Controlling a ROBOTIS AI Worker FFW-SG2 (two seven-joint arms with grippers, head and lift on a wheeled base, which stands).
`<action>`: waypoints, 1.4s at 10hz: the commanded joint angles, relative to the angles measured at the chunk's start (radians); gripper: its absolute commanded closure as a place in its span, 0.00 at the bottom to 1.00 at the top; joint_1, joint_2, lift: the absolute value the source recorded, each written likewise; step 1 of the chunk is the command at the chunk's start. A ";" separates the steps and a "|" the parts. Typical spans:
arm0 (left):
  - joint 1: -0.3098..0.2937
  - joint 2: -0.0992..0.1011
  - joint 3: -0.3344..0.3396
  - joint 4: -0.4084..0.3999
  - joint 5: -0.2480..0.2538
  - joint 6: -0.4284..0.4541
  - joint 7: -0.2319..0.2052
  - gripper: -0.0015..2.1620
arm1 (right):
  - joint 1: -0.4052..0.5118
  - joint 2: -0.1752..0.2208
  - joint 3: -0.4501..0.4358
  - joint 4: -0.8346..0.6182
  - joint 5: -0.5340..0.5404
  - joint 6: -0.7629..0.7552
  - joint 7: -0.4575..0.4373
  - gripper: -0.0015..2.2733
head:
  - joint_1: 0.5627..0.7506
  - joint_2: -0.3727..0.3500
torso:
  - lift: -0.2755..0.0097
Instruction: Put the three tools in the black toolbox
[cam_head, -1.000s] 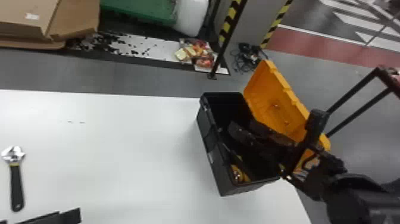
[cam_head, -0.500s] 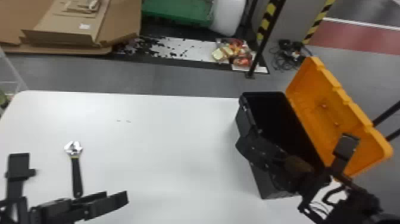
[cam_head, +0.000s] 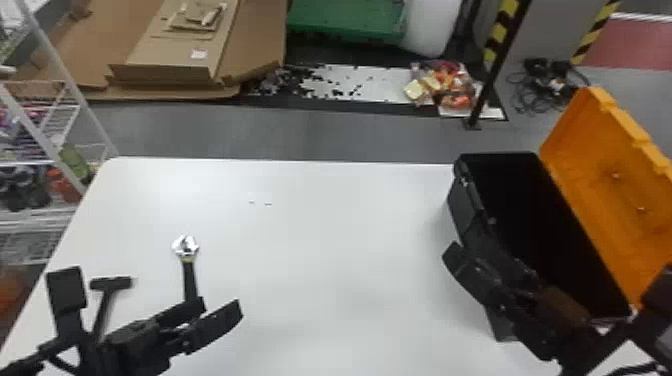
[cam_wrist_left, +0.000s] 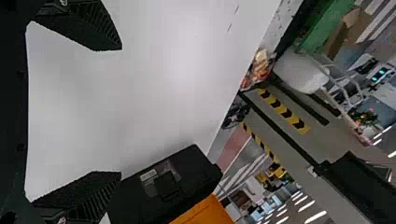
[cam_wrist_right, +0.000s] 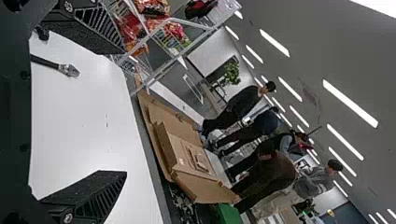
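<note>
My left gripper (cam_head: 144, 306) stands open over the table's near left part, and its spread fingers show empty in the left wrist view (cam_wrist_left: 116, 112). A wrench (cam_head: 189, 272) with a silver head lies just beyond it. Left of the wrench is a black hammer (cam_head: 111, 284), its handle partly hidden by that gripper. The black toolbox (cam_head: 462, 207) sits at the right with its orange lid up and a dark interior; its side shows in the left wrist view (cam_wrist_left: 140, 205). My right gripper (cam_head: 555, 280) is at the box's near part, open and empty in the right wrist view (cam_wrist_right: 112, 112).
The white table (cam_head: 330, 235) has bare surface between wrench and toolbox. The orange lid (cam_head: 605, 185) leans outward at the right. Beyond the table's left edge stands a white wire rack (cam_head: 37, 162); flattened cardboard (cam_head: 170, 70) lies on the floor behind.
The head view has swung left, bringing the hammer into sight. My left gripper has come farther in over the table. My right gripper has drawn back from above the toolbox's interior toward its near side.
</note>
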 joint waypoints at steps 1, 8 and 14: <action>0.028 -0.005 0.061 0.041 0.007 -0.045 -0.005 0.03 | 0.006 0.010 0.010 -0.002 0.014 -0.006 0.000 0.04 | 0.70 0.52 | 0.77; -0.076 -0.021 0.317 -0.010 0.124 0.458 0.142 0.04 | -0.002 -0.010 0.046 0.009 0.034 -0.012 0.001 0.04 | 0.70 0.83 | 0.77; -0.513 -0.005 0.310 -0.041 -0.111 0.683 0.256 0.04 | -0.013 -0.061 0.017 0.064 -0.032 -0.058 0.020 0.04 | 0.70 0.83 | 0.77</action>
